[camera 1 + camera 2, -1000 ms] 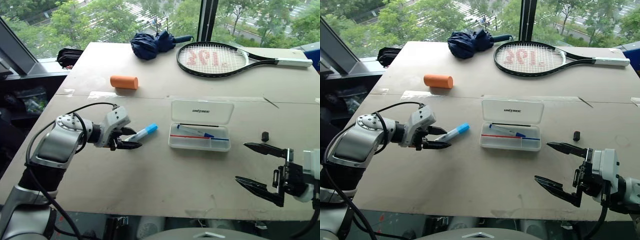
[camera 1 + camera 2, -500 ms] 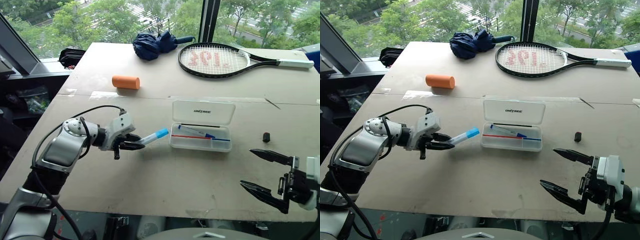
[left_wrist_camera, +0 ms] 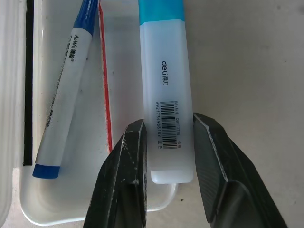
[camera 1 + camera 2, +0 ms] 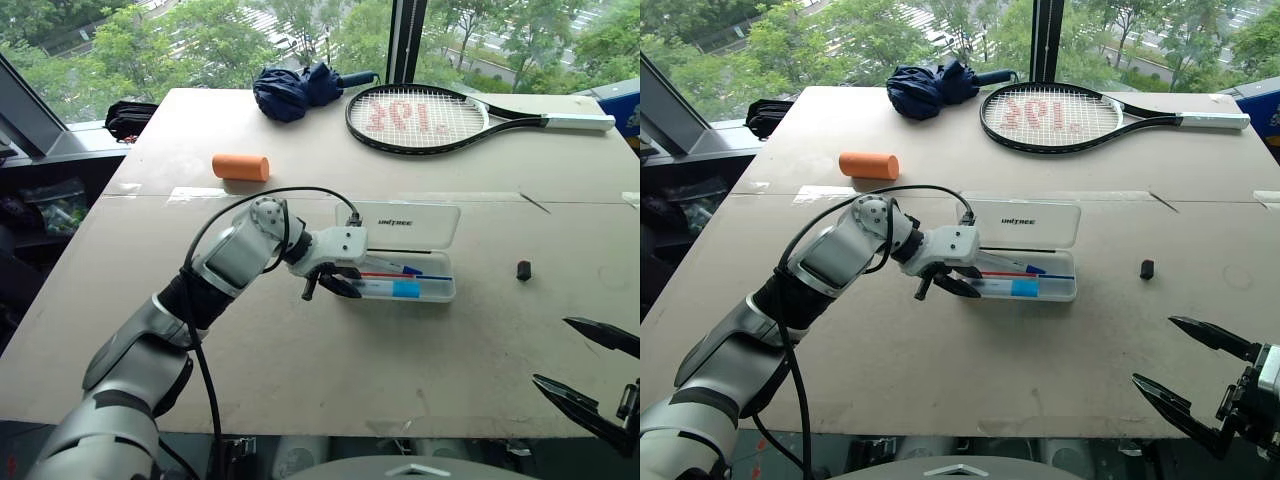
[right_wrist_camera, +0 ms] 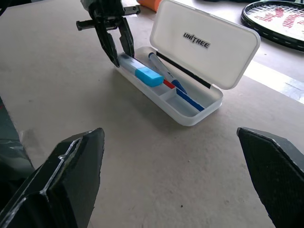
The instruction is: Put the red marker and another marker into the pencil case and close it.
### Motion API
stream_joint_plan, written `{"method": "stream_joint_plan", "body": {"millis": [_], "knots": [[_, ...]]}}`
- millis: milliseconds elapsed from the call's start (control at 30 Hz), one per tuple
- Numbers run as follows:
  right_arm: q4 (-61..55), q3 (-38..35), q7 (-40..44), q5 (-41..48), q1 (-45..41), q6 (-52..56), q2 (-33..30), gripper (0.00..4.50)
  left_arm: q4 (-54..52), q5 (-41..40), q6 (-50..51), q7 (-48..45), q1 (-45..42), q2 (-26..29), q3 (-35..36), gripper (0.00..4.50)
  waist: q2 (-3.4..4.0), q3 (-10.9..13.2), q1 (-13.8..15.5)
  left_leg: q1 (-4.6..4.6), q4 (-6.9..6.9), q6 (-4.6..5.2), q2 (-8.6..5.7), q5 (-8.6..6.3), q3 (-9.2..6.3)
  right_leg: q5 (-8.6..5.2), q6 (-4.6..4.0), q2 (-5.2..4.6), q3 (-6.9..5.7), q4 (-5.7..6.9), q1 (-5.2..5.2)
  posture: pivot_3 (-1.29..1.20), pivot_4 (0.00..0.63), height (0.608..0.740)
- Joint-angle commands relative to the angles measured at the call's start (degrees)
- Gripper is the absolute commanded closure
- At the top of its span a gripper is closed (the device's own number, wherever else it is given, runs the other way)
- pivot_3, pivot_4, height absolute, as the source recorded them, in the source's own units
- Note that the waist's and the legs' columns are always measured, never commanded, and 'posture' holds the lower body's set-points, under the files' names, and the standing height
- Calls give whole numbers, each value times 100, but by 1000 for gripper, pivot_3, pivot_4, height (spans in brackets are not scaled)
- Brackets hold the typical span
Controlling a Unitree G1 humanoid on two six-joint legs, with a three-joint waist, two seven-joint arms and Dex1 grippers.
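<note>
Left gripper: the left gripper (image 3: 164, 142) was clenched on the white end of a highlighter (image 3: 165, 90) with a light-blue cap, one black finger (image 3: 124, 180) on each side of the barrel, near its barcode.
Highlighter: it lay along the front edge of the pencil case (image 4: 430, 290), cap pointing away from the gripper; whether it rested on the rim or hung just above it could not be told.
Pencil case: it stood open near the middle of the table (image 4: 300, 380), its white lid (image 5: 204, 42) printed "UNITREE" tilted up at the back, its clear base toward the robot.
Case contents: a white marker with a blue cap (image 3: 64, 90) lay aslant in the base, and a thin red strip on the divider ran lengthwise beside it, between the marker and the highlighter.
Right gripper: the right gripper (image 4: 1195, 375) hovered with its two black fingers spread wide, grasping nothing, at the near right edge of the table, well apart from the case.
Small black object: a small black piece (image 4: 523, 269) sat on the table to the right of the case.
Far end of table: an orange cylinder (image 4: 240, 167), a folded dark-blue umbrella (image 4: 300, 88) and a tennis racket (image 4: 430, 118) lay there.
</note>
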Motion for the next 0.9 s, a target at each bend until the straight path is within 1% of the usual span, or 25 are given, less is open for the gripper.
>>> {"method": "stream_joint_plan", "body": {"millis": [33,300,567,600,667,700,733,900], "knots": [[-312,-310,-6,163,220,-94,134,0,149,153,-153,-49,-153,-95,-3,3721,1,1,18,-2,0,0,1,0,0,0,0,-1,-1,-1,0,0,150,730],[-504,-296,-114,132,384,-90,313,0,108,233,-13,-111,-133,-65,64,3721,1,0,37,-2,0,0,4,0,2,0,0,-4,1,-1,0,0,150,730],[-528,-243,-200,152,299,-33,265,0,-51,255,302,-23,-140,-68,71,3721,1,0,38,-2,0,0,7,0,1,-1,0,-4,1,-1,0,0,150,730],[-526,-236,-210,158,276,-19,249,0,-95,221,345,-1,-144,-89,109,2692,2,0,39,-2,0,0,7,0,1,-1,0,-4,1,-1,0,0,150,730],[-527,-229,-220,165,255,-5,234,0,-178,174,429,39,-150,-114,176,1870,1,1,42,-3,0,0,6,0,0,-1,0,-4,0,-1,0,0,150,730],[-526,-226,-218,167,249,-1,230,0,-239,150,489,88,-154,-117,235,1353,1,1,43,-3,1,0,7,0,1,-1,0,-4,-1,-1,0,0,150,730],[-517,-218,-219,171,234,6,220,0,-353,80,613,96,-158,-88,321,975,1,1,44,-3,1,0,7,0,1,0,0,-4,0,-1,0,0,150,730],[-430,-48,-394,99,-5,122,113,0,-1042,-499,1239,109,-10,78,928,975,1,2,34,-5,1,0,12,0,1,0,0,-4,0,-1,-1,0,150,730]]}}
